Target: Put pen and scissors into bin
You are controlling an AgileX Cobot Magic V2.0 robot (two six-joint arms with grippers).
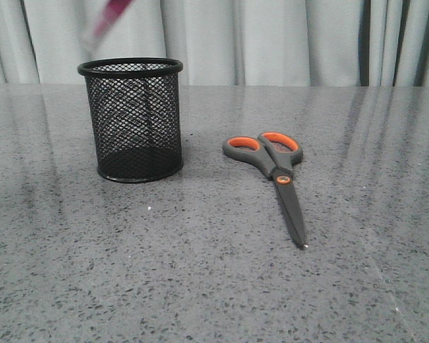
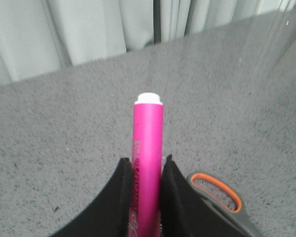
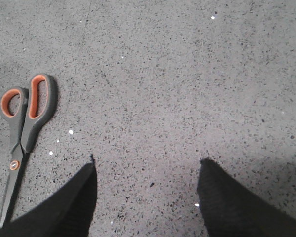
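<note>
The round black wire-mesh bin stands upright on the speckled grey desk with nothing visible inside it. One thick magenta-pink pen (white tip outward) is pinched in the left claw, a blur above the bin in the front view. One pair of grey, orange-lined scissors lies flat right of the bin, well apart. The right claw hangs spread wide above bare desk.
</note>
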